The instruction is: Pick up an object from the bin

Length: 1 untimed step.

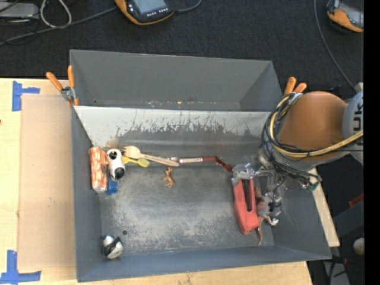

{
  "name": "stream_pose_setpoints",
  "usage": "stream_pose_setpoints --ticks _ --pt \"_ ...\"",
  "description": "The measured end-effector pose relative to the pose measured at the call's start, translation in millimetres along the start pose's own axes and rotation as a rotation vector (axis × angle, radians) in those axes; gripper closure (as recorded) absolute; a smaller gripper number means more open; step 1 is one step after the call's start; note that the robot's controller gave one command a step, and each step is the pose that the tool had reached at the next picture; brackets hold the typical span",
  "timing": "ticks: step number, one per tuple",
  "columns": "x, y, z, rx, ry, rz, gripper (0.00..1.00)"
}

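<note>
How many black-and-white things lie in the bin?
2 black-and-white things: one beside the orange block, left wall; one in the near left corner. The arm may hide others.

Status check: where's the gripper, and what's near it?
Gripper low at right side of bin. Long red object directly beside it. Small heap at left wall, well clear.

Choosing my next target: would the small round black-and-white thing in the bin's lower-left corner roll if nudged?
Probably: the round thing looks ball-like, so it may roll on the flat floor. The bin wall beside it would likely stop it. Its shiny patch hints at a slippery surface.
</note>
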<state>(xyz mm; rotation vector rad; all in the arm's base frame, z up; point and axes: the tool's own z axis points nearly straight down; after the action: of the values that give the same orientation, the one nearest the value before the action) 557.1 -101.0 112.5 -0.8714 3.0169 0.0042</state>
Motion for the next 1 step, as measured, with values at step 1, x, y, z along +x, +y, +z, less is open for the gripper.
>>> stream_pose_setpoints --ticks 1 --pt "-4.9 20.0 -10.9 0.0 -0.001 -0.127 0.0"
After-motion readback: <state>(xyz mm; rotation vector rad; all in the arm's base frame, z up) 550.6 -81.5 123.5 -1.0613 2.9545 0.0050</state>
